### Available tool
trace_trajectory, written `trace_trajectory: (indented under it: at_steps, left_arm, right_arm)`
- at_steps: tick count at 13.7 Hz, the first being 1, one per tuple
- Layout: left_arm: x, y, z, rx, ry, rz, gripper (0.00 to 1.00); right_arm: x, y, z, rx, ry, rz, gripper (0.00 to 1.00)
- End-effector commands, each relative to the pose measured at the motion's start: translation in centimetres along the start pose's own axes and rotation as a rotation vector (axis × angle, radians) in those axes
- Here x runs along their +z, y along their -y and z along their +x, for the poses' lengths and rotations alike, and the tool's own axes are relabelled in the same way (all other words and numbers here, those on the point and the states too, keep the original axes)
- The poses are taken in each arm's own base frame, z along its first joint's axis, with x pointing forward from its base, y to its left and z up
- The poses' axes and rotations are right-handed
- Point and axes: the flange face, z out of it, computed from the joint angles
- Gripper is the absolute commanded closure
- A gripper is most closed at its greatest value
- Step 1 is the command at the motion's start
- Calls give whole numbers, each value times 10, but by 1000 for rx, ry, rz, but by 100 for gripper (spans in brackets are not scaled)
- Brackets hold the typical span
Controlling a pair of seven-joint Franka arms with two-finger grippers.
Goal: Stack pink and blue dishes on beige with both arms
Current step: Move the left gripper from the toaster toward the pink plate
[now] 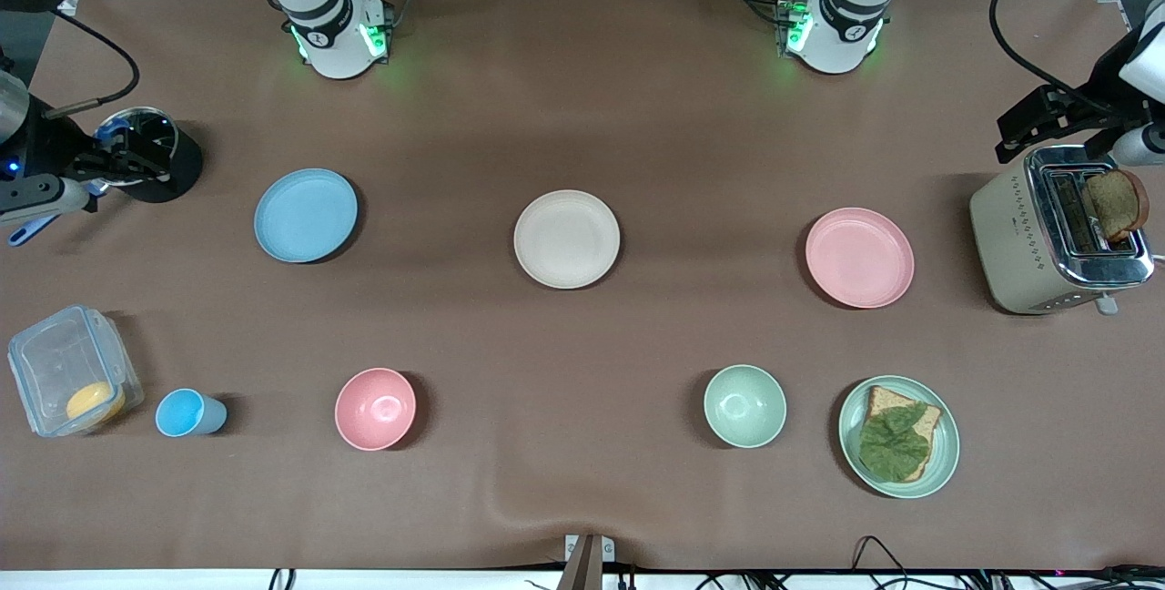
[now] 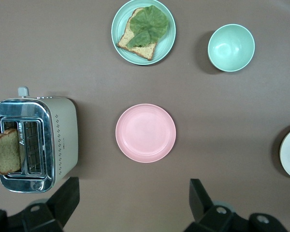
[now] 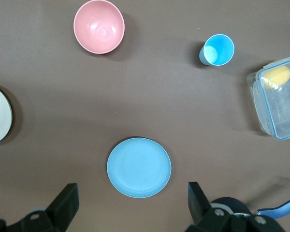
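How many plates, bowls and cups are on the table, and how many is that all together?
Plates: 4 – blue plate, beige plate, pink plate, green plate with bread and a leaf
Bowls: 2 – pink bowl, green bowl
Cups: 1 – blue cup
Total: 7

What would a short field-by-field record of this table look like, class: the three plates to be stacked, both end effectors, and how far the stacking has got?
beige plate: mid-table, bare
blue plate: toward the right arm's end, lying alone
pink plate: toward the left arm's end, lying alone
left end effector: open, empty, high over the table by the pink plate
right end effector: open, empty, high over the table by the blue plate
stacking: not yet begun
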Motion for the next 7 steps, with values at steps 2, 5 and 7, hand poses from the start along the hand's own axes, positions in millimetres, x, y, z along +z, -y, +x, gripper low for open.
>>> trace_trajectory:
  at_steps: [2,5,7]
  left_arm:
    - [12,2,5,12,9,11,0]
    - [26,2,8,12,7,11,0]
    - [30,2,8,8,9,11,0]
  right_arm:
    - [-6,2,1,-4,-1,-8,0]
    - [-5,1,1,0,2,-7,0]
    - [-5,0,0,0,4,-6,0]
